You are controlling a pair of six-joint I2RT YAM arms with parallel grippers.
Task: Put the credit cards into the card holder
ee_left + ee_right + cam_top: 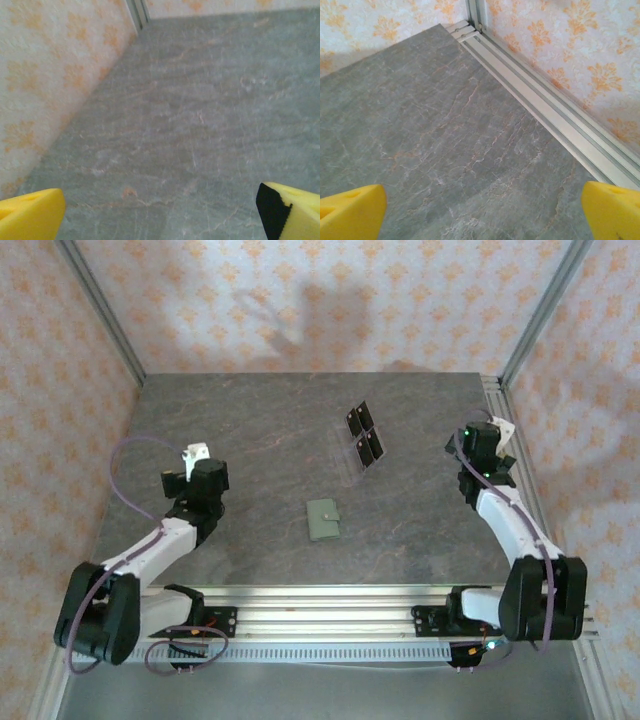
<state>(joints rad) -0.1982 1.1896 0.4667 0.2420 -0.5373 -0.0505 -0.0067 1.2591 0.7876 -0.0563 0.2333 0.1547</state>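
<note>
The sage-green card holder (323, 519) lies closed on the dark stone table (260, 440), near the front middle. Behind it and slightly right, two glossy black credit cards (360, 419) (372, 447) stand propped up in a clear plastic stand that extends to their left. My left gripper (195, 453) hovers at the table's left, well away from the holder. It is open, its yellow fingertips (30, 214) wide apart over bare stone. At the table's right edge, my right gripper (499, 431) is open too, with nothing between its yellow fingertips (351, 211).
Patterned walls enclose the table on the left (45, 75), back and right (580, 55). An aluminium rail (545, 112) runs along the right edge, just beside my right gripper. Silver rails (330, 605) run along the front edge.
</note>
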